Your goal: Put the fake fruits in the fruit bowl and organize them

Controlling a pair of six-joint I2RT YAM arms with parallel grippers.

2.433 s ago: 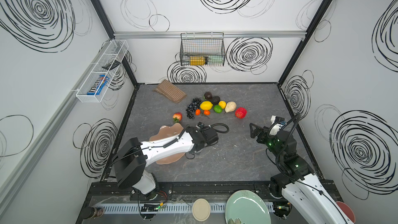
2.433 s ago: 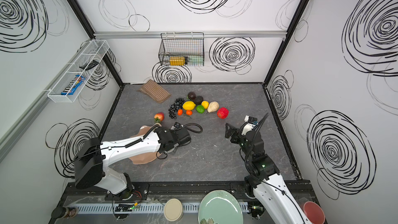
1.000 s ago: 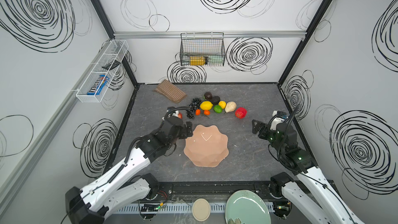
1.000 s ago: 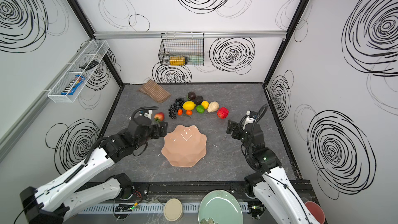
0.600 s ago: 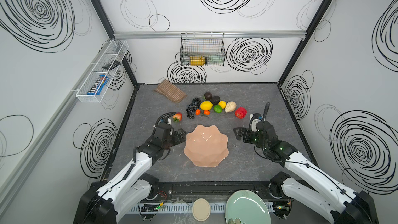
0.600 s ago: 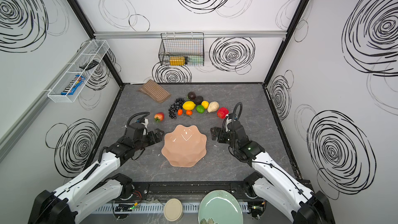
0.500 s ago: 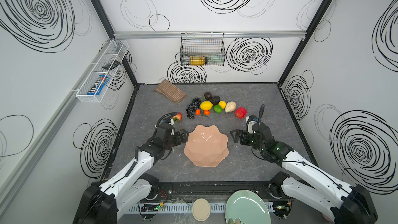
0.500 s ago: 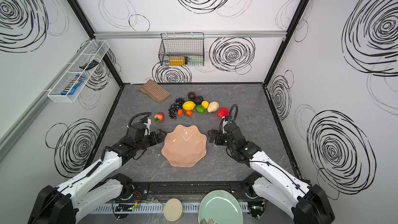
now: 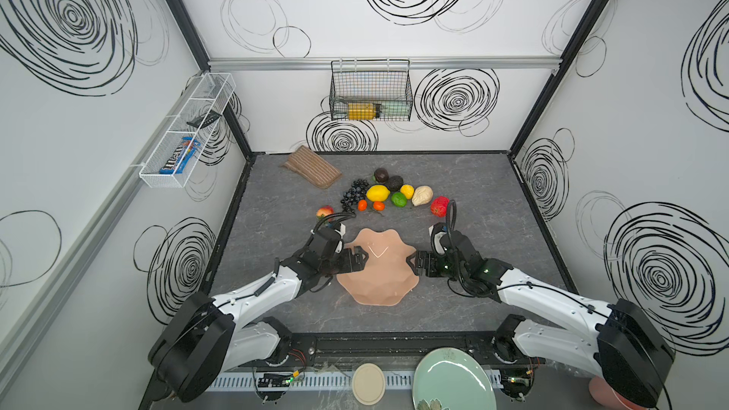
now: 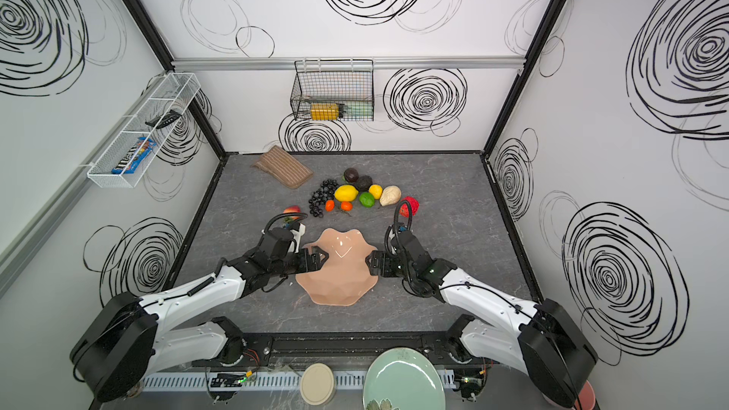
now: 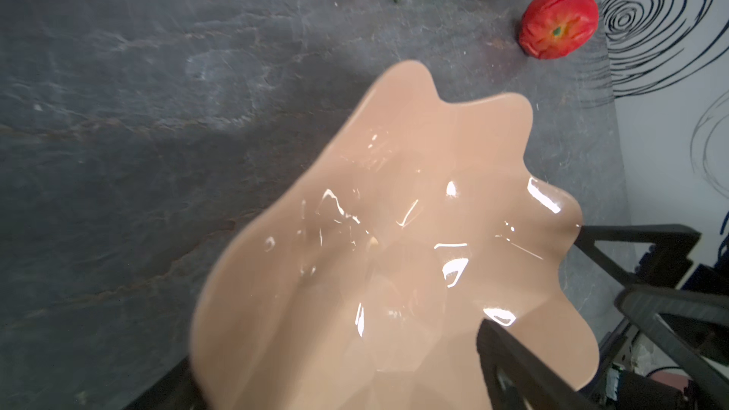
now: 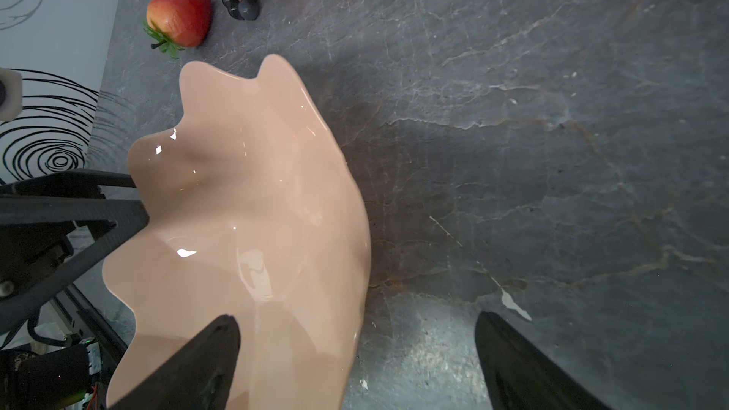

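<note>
So the bowl (image 9: 378,270) is a glossy peach-pink thing with a wavy, flower-like rim, sitting mid-bench (image 9: 493,238), a bit toward the front. The fruits (image 9: 378,193) are bunched in a row behind it, clear of the rim. The left pincer (image 9: 358,262) and right pincer (image 9: 413,264) sit at opposite rim edges, both spread wide, gripping nothing. There's lots of bare bench on either side and in front.

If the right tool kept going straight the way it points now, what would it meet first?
The fruit bowl: the open right tool straddles its rim, so the bowl's wall would likely come first between the jaws, though relative height is hard to judge.
</note>
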